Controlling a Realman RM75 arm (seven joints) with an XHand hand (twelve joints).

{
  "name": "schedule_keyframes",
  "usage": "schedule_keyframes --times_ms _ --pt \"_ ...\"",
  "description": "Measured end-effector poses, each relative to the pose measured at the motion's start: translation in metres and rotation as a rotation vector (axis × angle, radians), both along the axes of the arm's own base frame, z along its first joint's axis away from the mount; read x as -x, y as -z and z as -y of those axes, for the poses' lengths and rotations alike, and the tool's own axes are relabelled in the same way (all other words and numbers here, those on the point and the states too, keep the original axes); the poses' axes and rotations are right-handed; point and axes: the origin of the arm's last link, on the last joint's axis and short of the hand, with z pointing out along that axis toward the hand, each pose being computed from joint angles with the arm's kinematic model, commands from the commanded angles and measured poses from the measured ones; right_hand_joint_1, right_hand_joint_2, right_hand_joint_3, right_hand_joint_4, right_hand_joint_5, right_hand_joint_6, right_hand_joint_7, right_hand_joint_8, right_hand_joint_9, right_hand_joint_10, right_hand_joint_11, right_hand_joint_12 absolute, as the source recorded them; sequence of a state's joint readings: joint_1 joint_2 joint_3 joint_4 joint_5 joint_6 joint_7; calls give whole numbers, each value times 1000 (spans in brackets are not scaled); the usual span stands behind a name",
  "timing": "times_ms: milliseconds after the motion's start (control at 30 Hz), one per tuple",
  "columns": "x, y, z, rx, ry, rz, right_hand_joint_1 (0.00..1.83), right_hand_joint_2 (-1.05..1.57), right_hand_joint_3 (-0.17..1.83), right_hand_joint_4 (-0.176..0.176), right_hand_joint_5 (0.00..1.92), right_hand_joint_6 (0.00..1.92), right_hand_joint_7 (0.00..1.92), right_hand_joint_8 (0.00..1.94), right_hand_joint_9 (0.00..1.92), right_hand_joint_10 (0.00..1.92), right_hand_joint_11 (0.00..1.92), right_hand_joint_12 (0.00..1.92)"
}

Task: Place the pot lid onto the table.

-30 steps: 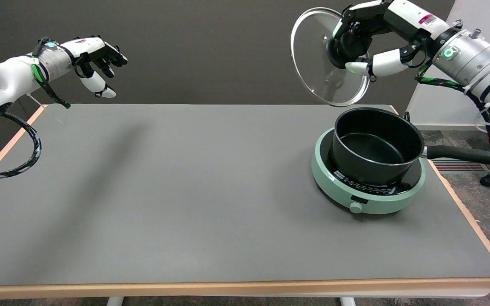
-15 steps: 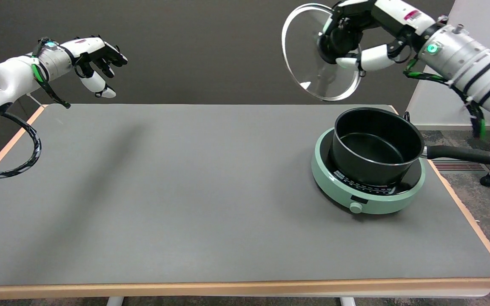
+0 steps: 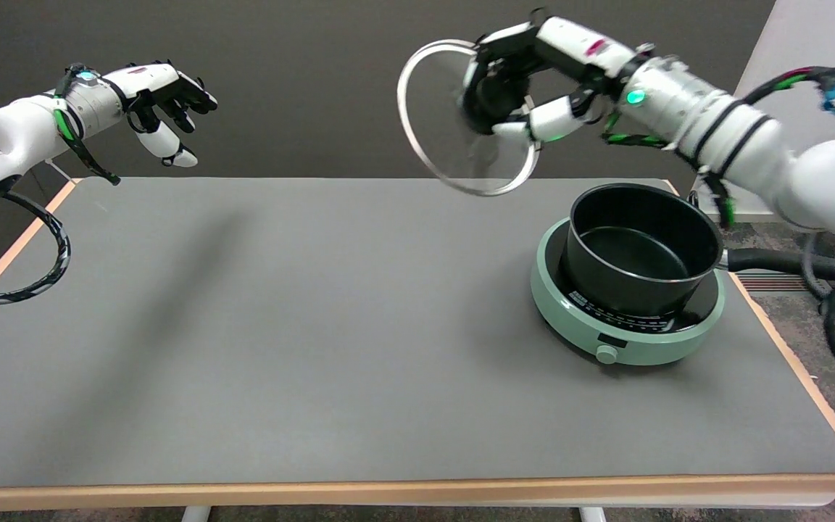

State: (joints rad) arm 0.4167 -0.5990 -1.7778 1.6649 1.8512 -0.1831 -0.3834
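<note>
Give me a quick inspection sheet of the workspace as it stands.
Surface: grey-topped table, wood-coloured edge.
Job's things: round glass pot lid held in the air, tilted on edge, left of the black saucepan, which sits open on the green round hotplate.
Clutter: nothing seen.
Hands: right hand grips the lid's centre; left hand idle in the air.
Cables: black-green cables along both arms.
Surroundings: dark wall, carpet at right.

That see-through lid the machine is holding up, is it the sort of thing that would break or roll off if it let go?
The pot lid looks like glass with a metal rim, so probably stiff and breakable if dropped. It is round and held nearly on edge by the right hand, so set down that way it might roll or topple flat. The hand grips its knob, seemingly a secure hold.
</note>
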Motion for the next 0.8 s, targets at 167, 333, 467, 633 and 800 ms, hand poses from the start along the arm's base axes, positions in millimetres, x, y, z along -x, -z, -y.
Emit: schedule_keyframes --times_ms 167,333,467,633,800 --pt "10 24 12 -48 16 -36 1373 825 588 176 769 1079 968 1188 887 1317 696 1291" --pt "21 48 19 -89 21 -104 1374 825 584 176 772 1073 972 1179 887 1308 704 1280" --pt "31 66 22 -129 35 -171 1375 814 594 176 773 1068 984 1165 895 1300 713 1330" --pt "47 88 23 -196 82 -259 1374 812 605 176 779 1048 979 1179 895 1316 722 1413" --pt "60 108 20 -256 135 -373 1373 818 600 176 776 1046 974 1186 895 1318 711 1463"
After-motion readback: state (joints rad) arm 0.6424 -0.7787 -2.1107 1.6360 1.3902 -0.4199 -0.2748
